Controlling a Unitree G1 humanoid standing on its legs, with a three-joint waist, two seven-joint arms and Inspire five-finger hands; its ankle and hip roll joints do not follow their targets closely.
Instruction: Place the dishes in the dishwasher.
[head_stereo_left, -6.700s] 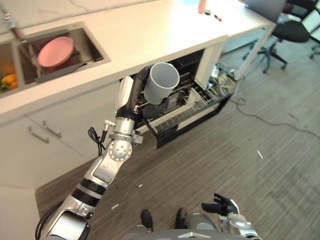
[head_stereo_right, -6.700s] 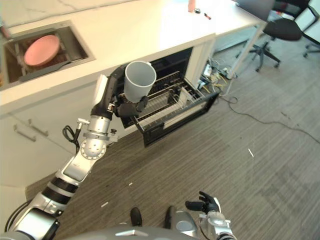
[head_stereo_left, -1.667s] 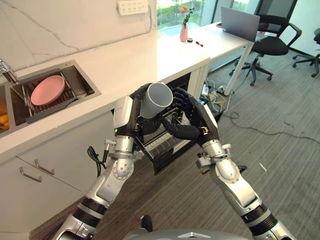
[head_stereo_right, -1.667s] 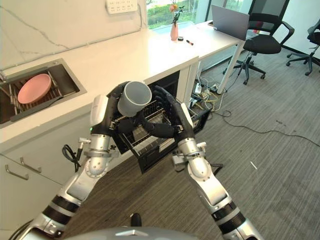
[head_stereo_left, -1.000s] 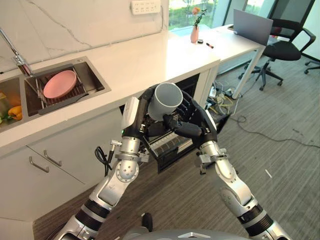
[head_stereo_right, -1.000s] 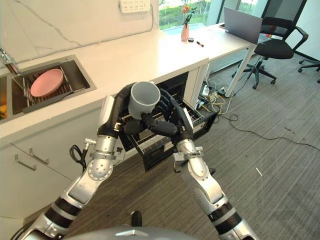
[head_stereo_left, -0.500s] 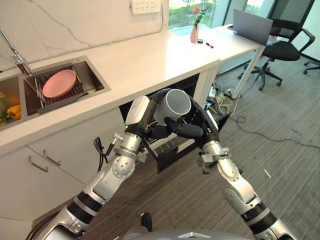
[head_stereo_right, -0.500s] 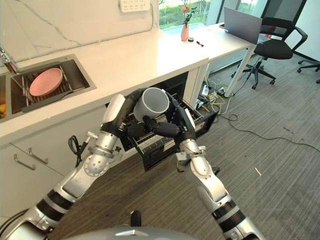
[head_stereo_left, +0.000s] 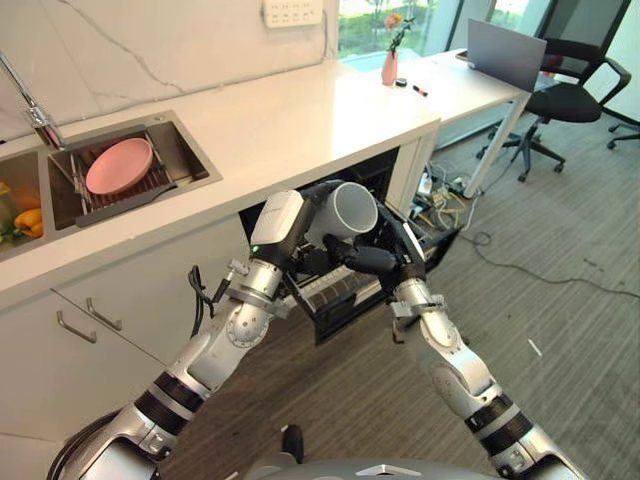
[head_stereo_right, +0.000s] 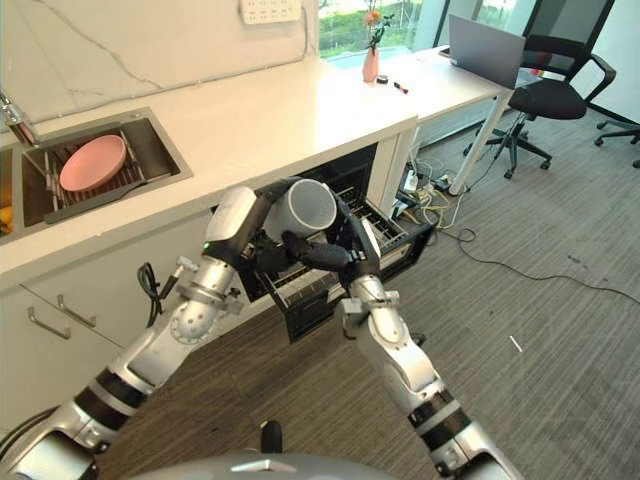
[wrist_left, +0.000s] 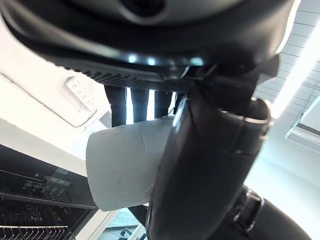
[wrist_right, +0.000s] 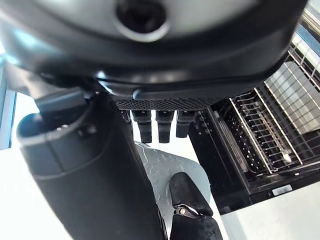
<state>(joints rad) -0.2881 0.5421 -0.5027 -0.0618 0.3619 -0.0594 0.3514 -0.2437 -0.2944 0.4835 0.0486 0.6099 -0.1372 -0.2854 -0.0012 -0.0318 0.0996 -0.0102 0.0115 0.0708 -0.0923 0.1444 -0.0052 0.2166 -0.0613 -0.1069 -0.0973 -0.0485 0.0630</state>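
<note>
- Left eye view: my left hand (head_stereo_left: 312, 232) is curled round the grey cup (head_stereo_left: 343, 212), which is held tilted with its open mouth turned up toward my head cameras. The cup sits just under the edge of the white counter (head_stereo_left: 300, 120), above the pulled-out dishwasher rack (head_stereo_left: 345, 285). My right hand (head_stereo_left: 378, 258) reaches in from the right, its fingers against the cup's lower side. To the right of the rack there is broad open floor (head_stereo_left: 560, 300). A pink plate (head_stereo_left: 119, 166) rests in the sink (head_stereo_left: 195, 165), well apart on my left.
- Right eye view: the cup (head_stereo_right: 303, 209) is hemmed between both my hands, with the dark dishwasher opening (head_stereo_right: 345, 175) just behind it. An office chair (head_stereo_right: 560, 85) and desk stand well away.
- Left wrist view: my left fingers and thumb (wrist_left: 210, 165) wrap the cup (wrist_left: 125, 167); rack wires show below its edge.
- Right wrist view: my right fingers (wrist_right: 159, 122) are stretched straight along the cup's wall (wrist_right: 165, 172), not closed on it, with the left hand's fingertip (wrist_right: 187, 192) lying on it too. The rack (wrist_right: 260, 135) stands open beside it, its tines uncovered.
</note>
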